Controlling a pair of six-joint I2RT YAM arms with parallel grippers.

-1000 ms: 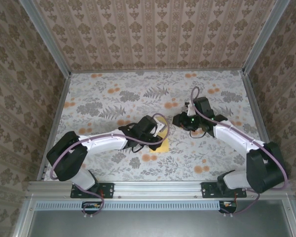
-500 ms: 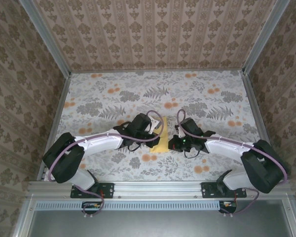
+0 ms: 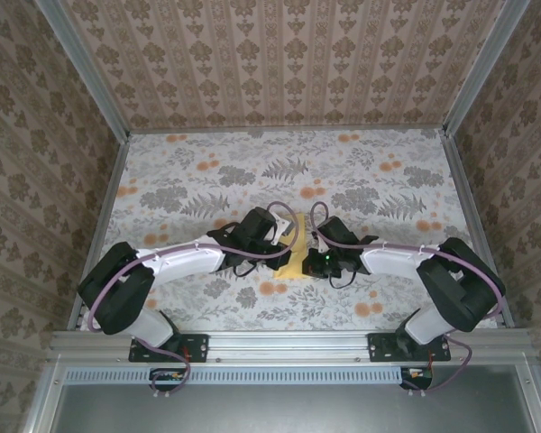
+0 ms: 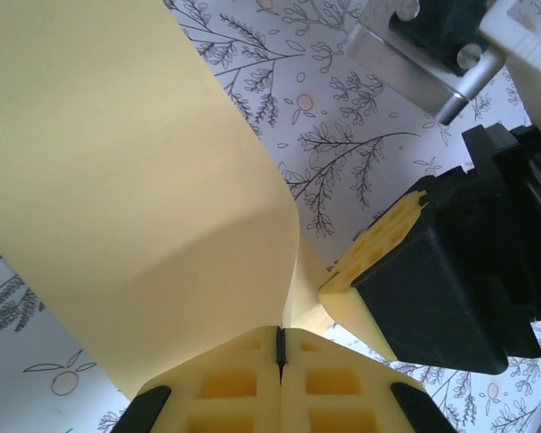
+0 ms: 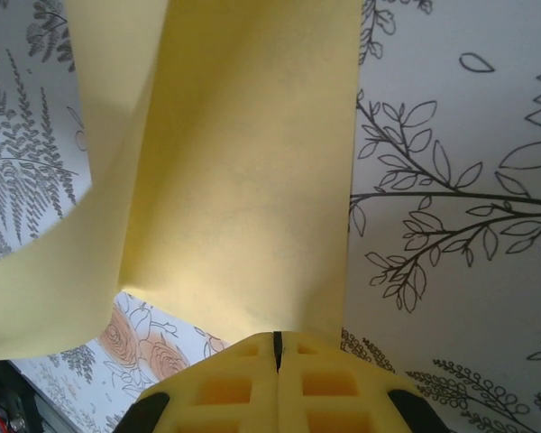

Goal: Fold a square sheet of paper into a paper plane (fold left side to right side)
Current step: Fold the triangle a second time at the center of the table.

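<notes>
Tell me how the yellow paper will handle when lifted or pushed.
The square sheet of paper is probably floppy: it bows in a loose curve above the left gripper, whose jaws are shut on it. It is likely very light, since that single pinch holds the flap up. Pushed, it would probably buckle rather than slide.

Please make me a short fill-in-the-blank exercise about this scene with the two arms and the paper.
1. The sheet of paper is ____ in colour.
2. The left end effector is ____ on the sheet's edge.
3. The right end effector grips the same ____.
4. The table has a ____ pattern.
Missing words: yellow; shut; sheet; floral.
</notes>
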